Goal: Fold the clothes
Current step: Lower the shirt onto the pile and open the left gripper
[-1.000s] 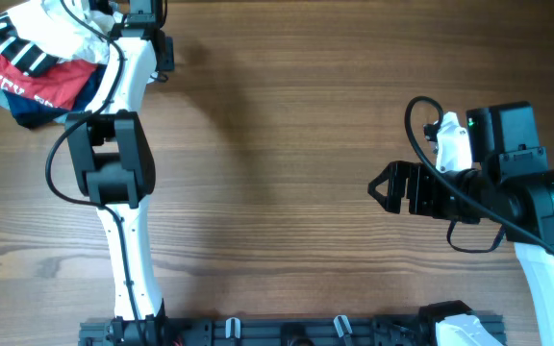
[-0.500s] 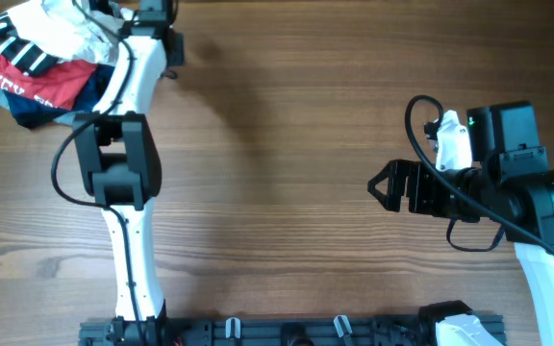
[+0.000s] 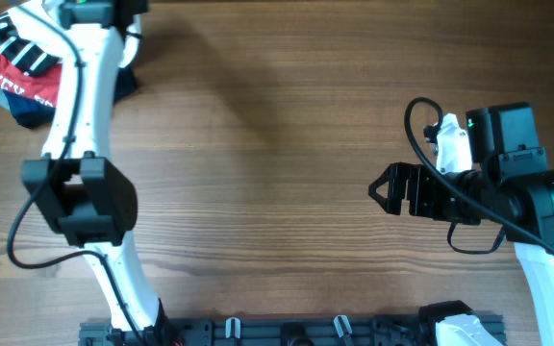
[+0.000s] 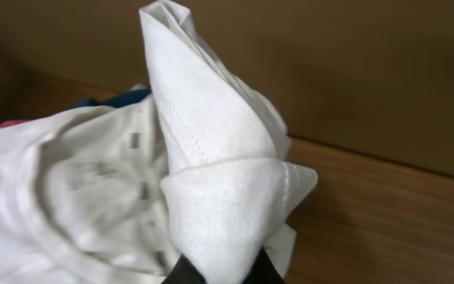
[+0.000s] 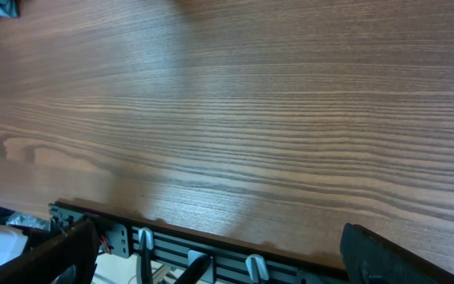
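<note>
Overhead, the left arm reaches to the far corner of the table and its tip is cut off by the top of the frame, so nothing of the grip shows from above. The arm also covers part of the pile under it. The wrist view settles it: the left gripper is clamped tight on a fold of the white shirt, with only dark finger stubs showing at the bottom edge. Cloth rises above the fingertips in a creased peak, and the rest is bunched to the gripper's left. Faint grey marks there are too blurred to read. A navy garment peeks out beyond the bunch. Beside the arm lie a red printed T-shirt and a striped piece, all touching in one heap. Just behind the peak, the table's back edge meets a brown wall, so room is tight on that side. The right gripper is well apart from the pile, its jaws spread wide and holding nothing. Bare wood lies ahead of it, and a dark rail with hooks lies below its fingers.
</note>
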Motion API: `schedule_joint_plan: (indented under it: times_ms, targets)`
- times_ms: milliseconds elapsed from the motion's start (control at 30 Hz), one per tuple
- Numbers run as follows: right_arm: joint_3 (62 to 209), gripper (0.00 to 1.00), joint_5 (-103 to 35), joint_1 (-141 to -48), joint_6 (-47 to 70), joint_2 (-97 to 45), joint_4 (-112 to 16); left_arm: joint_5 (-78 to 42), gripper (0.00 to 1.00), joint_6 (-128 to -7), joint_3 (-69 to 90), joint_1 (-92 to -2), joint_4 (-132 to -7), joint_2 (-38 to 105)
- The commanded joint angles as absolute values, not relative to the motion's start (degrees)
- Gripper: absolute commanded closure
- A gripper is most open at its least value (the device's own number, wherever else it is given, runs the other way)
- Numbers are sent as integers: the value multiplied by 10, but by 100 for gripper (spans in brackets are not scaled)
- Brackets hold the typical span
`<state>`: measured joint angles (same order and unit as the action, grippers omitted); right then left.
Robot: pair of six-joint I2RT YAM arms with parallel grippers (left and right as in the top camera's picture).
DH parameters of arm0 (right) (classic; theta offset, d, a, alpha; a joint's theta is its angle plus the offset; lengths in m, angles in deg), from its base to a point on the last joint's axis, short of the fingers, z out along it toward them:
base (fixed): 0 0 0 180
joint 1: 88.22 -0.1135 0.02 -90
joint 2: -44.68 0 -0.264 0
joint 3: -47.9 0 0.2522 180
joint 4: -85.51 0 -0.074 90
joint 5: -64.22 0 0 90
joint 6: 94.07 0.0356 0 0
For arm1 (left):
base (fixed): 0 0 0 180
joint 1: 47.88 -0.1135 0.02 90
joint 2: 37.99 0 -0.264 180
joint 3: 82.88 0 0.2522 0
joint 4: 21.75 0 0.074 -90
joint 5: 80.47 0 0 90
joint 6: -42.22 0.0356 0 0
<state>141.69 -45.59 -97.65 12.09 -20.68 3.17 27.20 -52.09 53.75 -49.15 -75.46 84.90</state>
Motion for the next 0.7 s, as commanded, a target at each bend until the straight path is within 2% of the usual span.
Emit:
schedule_joint_plan:
  times_ms: [0, 467, 667]
  targets:
    - [1418, 1, -446, -975, 114, -207, 33, 277, 96, -563, 550, -542, -776, 834]
    - [1418, 1, -446, -975, 125, -207, 38, 240, 96, -637, 550, -705, -800, 834]
    - [1418, 1, -447, -975, 126, -207, 38, 207, 84, -637, 550, -732, -820, 834]
